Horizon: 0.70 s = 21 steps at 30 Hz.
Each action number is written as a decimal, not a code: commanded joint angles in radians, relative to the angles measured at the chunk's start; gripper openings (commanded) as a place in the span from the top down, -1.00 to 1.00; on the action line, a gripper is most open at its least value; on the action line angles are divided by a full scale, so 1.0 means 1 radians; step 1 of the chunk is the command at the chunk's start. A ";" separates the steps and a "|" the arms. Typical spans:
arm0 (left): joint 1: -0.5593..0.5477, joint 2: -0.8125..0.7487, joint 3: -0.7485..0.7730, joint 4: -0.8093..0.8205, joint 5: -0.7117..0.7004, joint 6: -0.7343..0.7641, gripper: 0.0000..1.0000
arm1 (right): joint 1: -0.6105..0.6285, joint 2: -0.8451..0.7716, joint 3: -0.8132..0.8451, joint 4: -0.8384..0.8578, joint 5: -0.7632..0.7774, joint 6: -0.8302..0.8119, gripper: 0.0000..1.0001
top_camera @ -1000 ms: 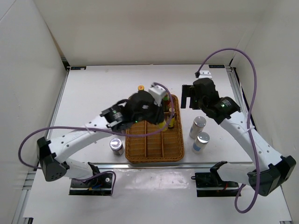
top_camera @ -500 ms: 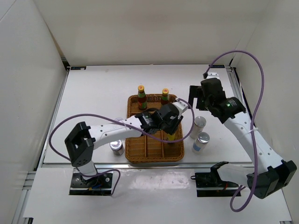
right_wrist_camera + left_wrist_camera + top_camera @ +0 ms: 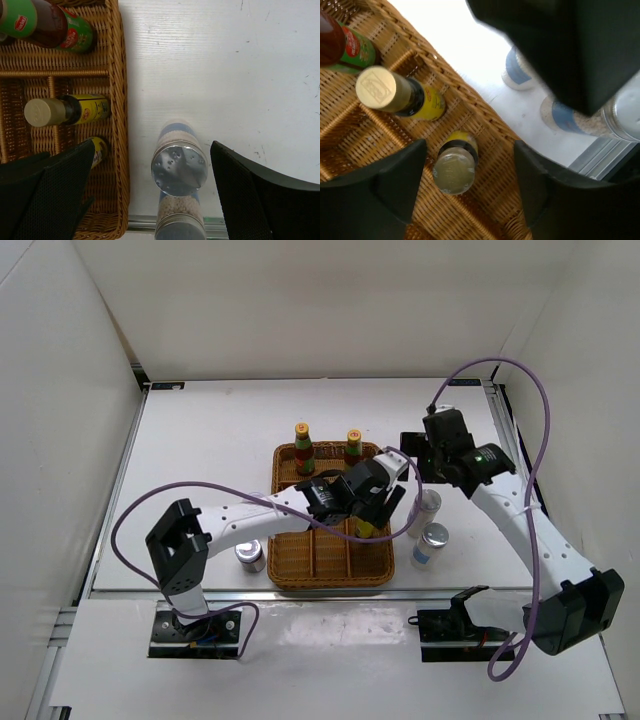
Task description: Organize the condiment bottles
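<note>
- From above, the wicker tray (image 3: 330,583) carries two tall sauce bottles (image 3: 303,445) at its far end. The left hand (image 3: 383,502) hangs over the tray's right side, above a small dark bottle (image 3: 367,530). The right hand (image 3: 413,462) is over the surface beside the tray's right rim, near two silver-lidded jars (image 3: 428,508). A third jar (image 3: 250,555) stands left of the tray.
- The left wrist view shows the left hand (image 3: 470,147) spread, with a finger on either side of the small dark bottle (image 3: 453,172) and a gap on both. The bottle stands upright in a tray compartment. We judge it stiff, smooth and probably glass, so a hold on the labelled body under the cap should be steadier than one on the cap itself.
- The right wrist view shows the right hand (image 3: 152,147) spread wide over one upright jar (image 3: 179,167), touching nothing. We expect a rigid, slick cylinder, moderately heavy with its grainy fill, best pinched across the body below the lid.
</note>
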 commanded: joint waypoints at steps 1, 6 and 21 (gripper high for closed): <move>-0.009 -0.033 0.047 0.007 -0.009 -0.002 -0.65 | 0.002 0.001 -0.024 -0.027 0.002 0.025 -0.98; -0.018 -0.071 0.067 -0.015 -0.021 -0.002 -0.75 | 0.002 0.010 -0.047 -0.060 0.002 0.044 -0.98; 0.138 -0.570 -0.123 -0.153 -0.392 0.022 -1.00 | 0.002 0.085 -0.118 -0.069 -0.020 0.062 -0.72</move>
